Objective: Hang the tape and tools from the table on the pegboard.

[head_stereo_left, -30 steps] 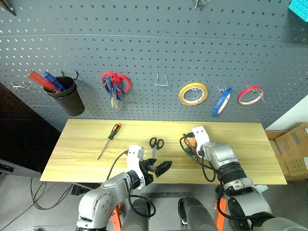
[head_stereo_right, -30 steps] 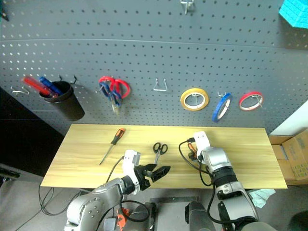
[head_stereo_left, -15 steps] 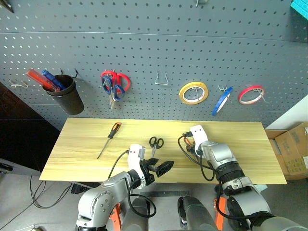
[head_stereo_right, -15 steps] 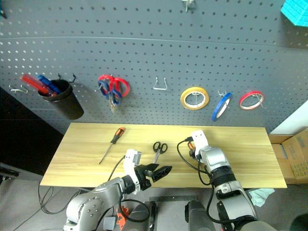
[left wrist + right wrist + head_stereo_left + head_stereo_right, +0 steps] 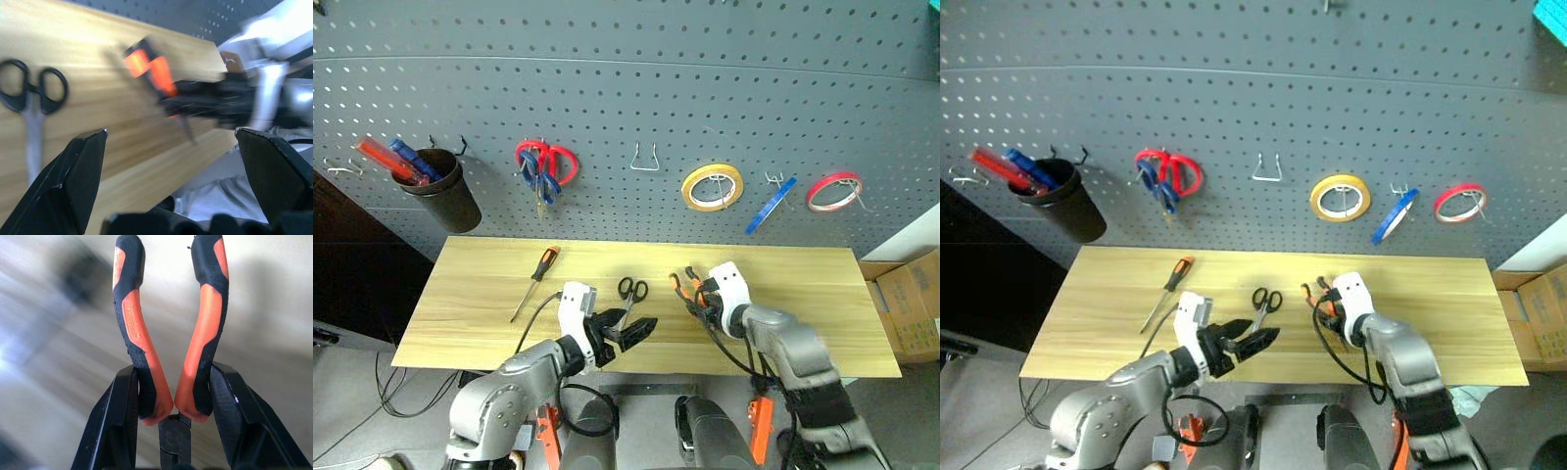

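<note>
My right gripper (image 5: 703,294) is shut on the orange-and-black pliers (image 5: 689,287), held a little above the table (image 5: 822,294). In the right wrist view both fingers (image 5: 120,421) clamp the pliers (image 5: 139,333) near the pivot, handles pointing away. My left gripper (image 5: 631,331) hovers open and empty near the front edge, just in front of the black-handled scissors (image 5: 629,291). The orange-and-black screwdriver (image 5: 536,280) lies on the left of the table. The blue tape (image 5: 770,205) hangs on a hook of the pegboard (image 5: 626,88). The left wrist view shows the scissors (image 5: 32,98) and the held pliers (image 5: 151,68).
On the pegboard hang a black cup (image 5: 445,196) with red and blue items, red-and-blue scissors (image 5: 543,166), an empty wire hook (image 5: 644,160), a yellow roll (image 5: 711,186) and a red-and-white roll (image 5: 832,191). A cardboard box (image 5: 911,299) stands right of the table.
My right gripper has shut on the pliers and lifted them off the table, drawing back toward me. The left gripper has risen slightly and stays open.
</note>
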Motion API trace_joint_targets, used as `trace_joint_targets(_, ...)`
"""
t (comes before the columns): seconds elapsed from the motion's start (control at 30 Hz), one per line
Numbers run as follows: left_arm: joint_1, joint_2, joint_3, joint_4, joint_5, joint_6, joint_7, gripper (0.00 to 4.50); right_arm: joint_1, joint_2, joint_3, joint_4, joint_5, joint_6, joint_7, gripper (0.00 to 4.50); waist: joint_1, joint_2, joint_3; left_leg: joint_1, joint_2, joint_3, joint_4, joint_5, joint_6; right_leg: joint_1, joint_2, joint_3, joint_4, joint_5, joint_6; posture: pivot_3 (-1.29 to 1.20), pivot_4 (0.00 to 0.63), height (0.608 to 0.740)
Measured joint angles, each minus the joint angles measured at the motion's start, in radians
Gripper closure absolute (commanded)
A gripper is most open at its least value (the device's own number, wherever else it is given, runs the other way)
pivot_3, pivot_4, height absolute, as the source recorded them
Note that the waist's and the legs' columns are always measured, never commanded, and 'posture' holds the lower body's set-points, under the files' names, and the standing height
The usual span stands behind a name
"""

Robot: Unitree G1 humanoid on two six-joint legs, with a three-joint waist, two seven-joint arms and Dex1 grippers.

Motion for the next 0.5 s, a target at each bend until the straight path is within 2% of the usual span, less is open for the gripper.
trace_joint_targets(0.03, 0.017, -0.002, 0.035, -0.019, -0.043, 0.000, 0.000, 0.00, 0.018, -0.005, -0.017, -0.112, 0.033, -0.008, 0.014, 2.80, 0.001, 0.000, 0.000, 0.000, 0.000, -0.001, 0.000, 0.000, -0.001, 0.001, -0.002, -0.003, -0.001, 0.000, 0.000, 0.16, 0.174, 0.740)
trace_joint_targets(0.13, 0.040, -0.024, 0.122, -0.045, -0.179, 0.008, 0.009, 0.00, 0.048, 0.047, -0.045, -0.248, 0.101, -0.057, 0.017, 2.80, 0.004, 0.000, -0.002, 0.000, 0.000, -0.003, 0.000, 0.000, -0.001, 0.004, -0.003, -0.010, -0.002, -0.001, 0.000, 0.17, 0.138, 0.740)
trace_joint_targets(0.23, 0.034, -0.031, 0.175, -0.049, -0.304, 0.008, 0.031, 0.00, 0.033, 0.147, -0.027, -0.253, 0.126, -0.152, -0.016, 2.80, 0.005, 0.000, -0.005, 0.000, -0.001, -0.004, 0.002, 0.001, -0.002, 0.005, -0.002, -0.011, -0.001, -0.001, 0.000, 0.18, 0.109, 0.740)
trace_joint_targets(0.37, -0.083, -0.057, 0.205, -0.028, -0.393, -0.024, 0.081, 0.00, -0.173, 0.193, 0.049, -0.061, 0.014, -0.399, -0.076, 2.80, 0.006, -0.003, -0.016, 0.001, -0.006, -0.003, 0.002, 0.009, -0.006, 0.006, 0.002, -0.013, -0.003, 0.008, -0.005, 0.20, 0.083, 0.740)
trace_joint_targets(0.5, -0.189, -0.054, 0.216, 0.049, -0.415, -0.062, 0.103, 0.00, -0.374, 0.250, 0.051, 0.212, -0.061, -0.675, -0.135, 2.80, 0.007, -0.009, -0.036, 0.004, -0.004, -0.003, 0.002, 0.011, -0.009, 0.007, 0.005, -0.013, -0.001, 0.010, -0.006, 0.21, 0.068, 0.740)
